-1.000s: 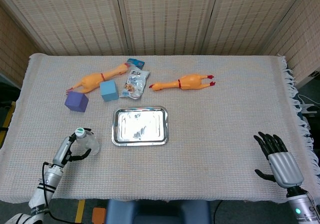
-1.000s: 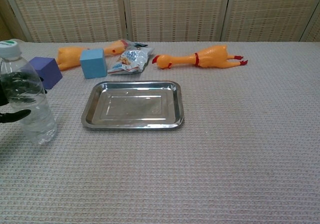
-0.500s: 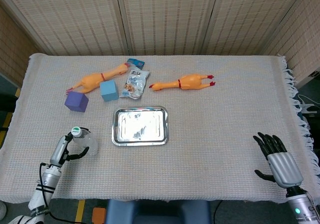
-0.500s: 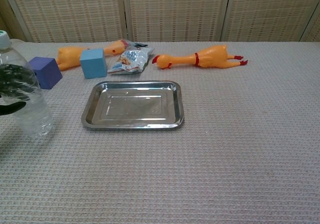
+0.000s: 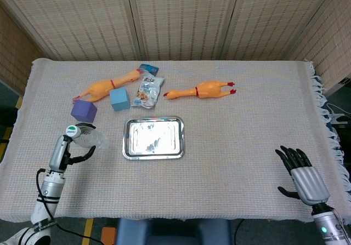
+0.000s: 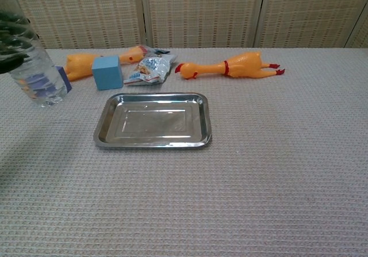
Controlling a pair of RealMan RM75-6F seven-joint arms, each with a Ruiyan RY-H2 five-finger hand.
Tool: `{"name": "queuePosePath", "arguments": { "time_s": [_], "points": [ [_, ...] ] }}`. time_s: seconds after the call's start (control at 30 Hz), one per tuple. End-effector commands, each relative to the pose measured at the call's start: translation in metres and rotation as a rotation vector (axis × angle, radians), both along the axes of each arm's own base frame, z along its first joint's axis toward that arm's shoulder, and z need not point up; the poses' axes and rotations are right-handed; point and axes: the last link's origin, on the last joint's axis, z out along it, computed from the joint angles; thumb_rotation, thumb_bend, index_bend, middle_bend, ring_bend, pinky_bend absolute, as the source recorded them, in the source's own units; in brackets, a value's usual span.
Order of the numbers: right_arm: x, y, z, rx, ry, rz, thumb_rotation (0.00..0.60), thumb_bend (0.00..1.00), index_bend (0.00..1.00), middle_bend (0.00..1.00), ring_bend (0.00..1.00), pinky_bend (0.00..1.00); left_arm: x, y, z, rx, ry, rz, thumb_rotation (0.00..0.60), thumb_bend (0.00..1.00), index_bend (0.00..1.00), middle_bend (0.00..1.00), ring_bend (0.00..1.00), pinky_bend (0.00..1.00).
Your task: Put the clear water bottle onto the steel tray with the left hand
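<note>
Bottle in the left hand, lifted above the cloth at the left of the tray.

The left hand (image 5: 61,153) has its fingers closed around the body of the bottle (image 5: 88,138), which is raised off the table, left of the tray (image 5: 153,154) and near the purple cube (image 5: 83,111). The bottle looks like thin clear plastic, so it probably is light, smooth and easy to squeeze; a hold around the middle of the body, not too strong, seems the safest. The right hand (image 5: 304,175) hovers at the far right edge with fingers apart and holds nothing.
</note>
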Motion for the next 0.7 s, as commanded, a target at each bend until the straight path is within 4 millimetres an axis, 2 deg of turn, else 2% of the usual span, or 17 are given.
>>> {"name": "queuePosePath", "arguments": {
  "time_s": [0.03,0.13,0.2,0.3,0.43,0.5,0.53,0.6,0.7],
  "points": [
    [0.0,0.0,0.0,0.001,0.001,0.001,0.6,0.06,0.0,0.0,0.0,0.0,-0.02,-0.003,-0.015,-0.068,0.054,0.074,0.6,0.56,0.44,0.53,0.38,0.59],
    [0.001,0.001,0.001,-0.003,-0.004,-0.001,0.6,0.07,0.0,0.0,0.0,0.0,-0.05,-0.011,-0.038,-0.17,0.045,0.166,0.6,0.56,0.43,0.52,0.37,0.58],
    [0.001,0.002,0.001,-0.006,-0.008,-0.001,0.6,0.07,0.0,0.0,0.0,0.0,-0.055,-0.01,-0.043,-0.18,0.053,0.165,0.6,0.56,0.42,0.51,0.36,0.57],
    [0.001,0.002,0.001,-0.003,-0.009,0.001,0.6,0.07,0.0,0.0,0.0,0.0,-0.036,0.0,-0.033,-0.126,0.033,0.091,0.6,0.56,0.42,0.51,0.36,0.57],
    [0.002,0.003,0.0,0.006,-0.007,0.009,0.6,0.07,0.0,0.0,0.0,0.0,0.021,0.008,-0.005,-0.03,0.065,-0.098,0.6,0.56,0.42,0.5,0.36,0.57],
    [0.002,0.003,-0.001,0.008,-0.005,0.01,0.6,0.07,0.0,0.0,0.0,0.0,0.038,0.005,0.002,-0.025,0.064,-0.13,0.6,0.56,0.41,0.5,0.35,0.56],
    [0.002,0.003,-0.001,0.009,-0.005,0.01,0.6,0.07,0.0,0.0,0.0,0.0,0.042,0.001,0.004,-0.038,0.061,-0.126,0.6,0.56,0.41,0.5,0.35,0.56],
    [0.002,0.003,-0.001,0.01,-0.004,0.009,0.6,0.07,0.0,0.0,0.0,0.0,0.037,-0.004,0.001,-0.067,0.069,-0.101,0.6,0.56,0.41,0.49,0.35,0.56],
    [0.001,0.003,-0.002,0.012,0.001,0.006,0.6,0.07,0.0,0.0,0.0,0.0,0.015,-0.012,-0.014,-0.145,0.047,-0.021,0.6,0.56,0.4,0.48,0.35,0.56]
  ]
}}
